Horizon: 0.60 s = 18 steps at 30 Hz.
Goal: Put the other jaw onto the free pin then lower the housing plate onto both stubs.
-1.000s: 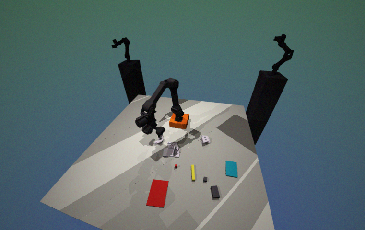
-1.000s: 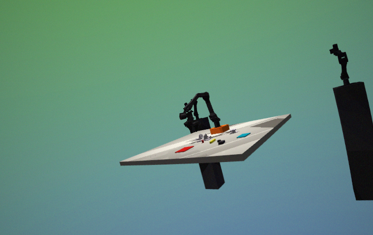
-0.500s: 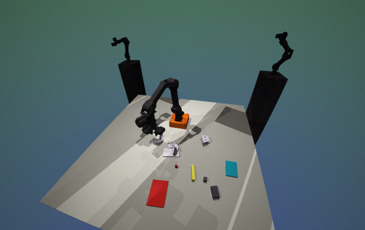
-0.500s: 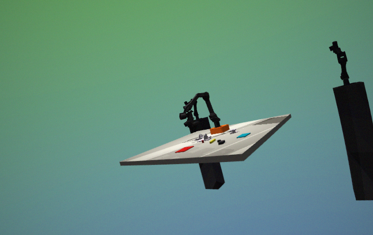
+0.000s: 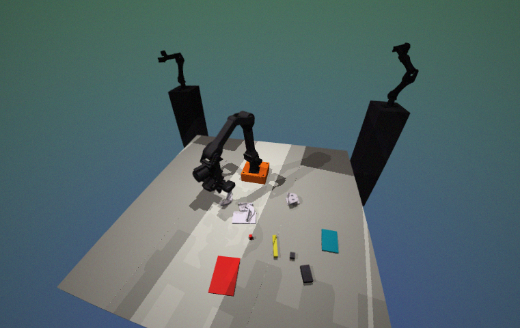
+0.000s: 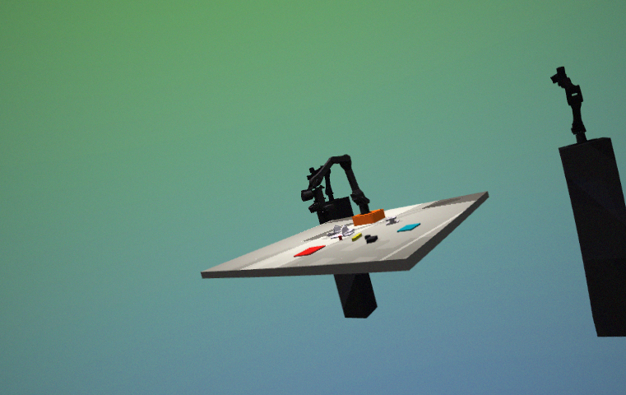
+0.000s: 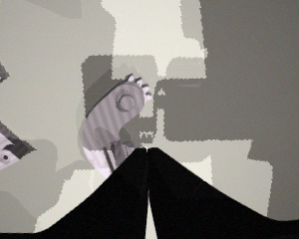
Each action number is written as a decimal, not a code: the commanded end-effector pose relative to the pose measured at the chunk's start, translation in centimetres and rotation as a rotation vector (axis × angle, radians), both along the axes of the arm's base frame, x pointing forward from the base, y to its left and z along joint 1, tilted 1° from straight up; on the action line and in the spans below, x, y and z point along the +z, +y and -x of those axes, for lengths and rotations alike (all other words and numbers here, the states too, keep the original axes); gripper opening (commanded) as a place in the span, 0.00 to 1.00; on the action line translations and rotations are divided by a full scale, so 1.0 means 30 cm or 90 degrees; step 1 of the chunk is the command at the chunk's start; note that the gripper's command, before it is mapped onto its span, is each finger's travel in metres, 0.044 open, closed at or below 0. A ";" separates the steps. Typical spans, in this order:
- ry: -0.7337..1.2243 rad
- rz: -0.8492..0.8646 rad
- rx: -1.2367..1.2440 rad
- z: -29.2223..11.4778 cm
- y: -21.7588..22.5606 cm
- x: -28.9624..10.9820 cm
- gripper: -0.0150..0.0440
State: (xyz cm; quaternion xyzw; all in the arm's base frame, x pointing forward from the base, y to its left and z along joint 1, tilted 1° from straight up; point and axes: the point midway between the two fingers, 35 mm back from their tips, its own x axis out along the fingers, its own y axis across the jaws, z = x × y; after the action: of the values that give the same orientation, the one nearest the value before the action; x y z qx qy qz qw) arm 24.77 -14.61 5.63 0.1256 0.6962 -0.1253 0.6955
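A loose white jaw [image 5: 225, 201] [image 7: 104, 119] with gear teeth and a round hole lies on the table. My gripper [image 7: 146, 158] is shut, its fingertips together just above and beside this jaw. Nothing shows between the tips. In the wrist view the left finger hides the jaw's lower part. The white base [image 5: 238, 219] carries the other jaw [image 5: 250, 212]; its pins are too small to make out in the top view. White parts of that assembly show at the left edge of the wrist view. The white housing plate [image 5: 292, 198] [image 6: 391, 220] stands apart to the right.
A small red cube [image 5: 251, 236], a yellow bar [image 5: 275, 246], a small dark cube [image 5: 292, 255] and a dark block [image 5: 306, 273] lie in front of the base. A red sheet [image 5: 224, 276] and a teal sheet [image 5: 329, 240] lie farther out. The arm stands on an orange block [image 5: 253, 177].
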 end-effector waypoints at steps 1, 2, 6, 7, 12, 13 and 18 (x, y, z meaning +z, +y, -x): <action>0.000 0.000 0.000 0.000 0.000 0.000 0.25; 0.000 0.000 0.000 0.000 0.000 0.000 0.25; 0.000 0.000 0.000 0.000 0.000 0.000 0.25; 0.000 0.000 0.000 0.000 0.000 0.000 0.25; 0.000 0.000 0.000 0.000 0.000 0.000 0.48; 0.000 0.000 0.000 0.000 0.000 0.000 0.52; 0.000 0.000 0.000 0.000 0.000 0.000 0.74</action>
State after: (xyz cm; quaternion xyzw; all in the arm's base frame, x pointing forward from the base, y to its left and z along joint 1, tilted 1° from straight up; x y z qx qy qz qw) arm 24.77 -14.60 5.63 0.1257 0.6962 -0.1252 0.6956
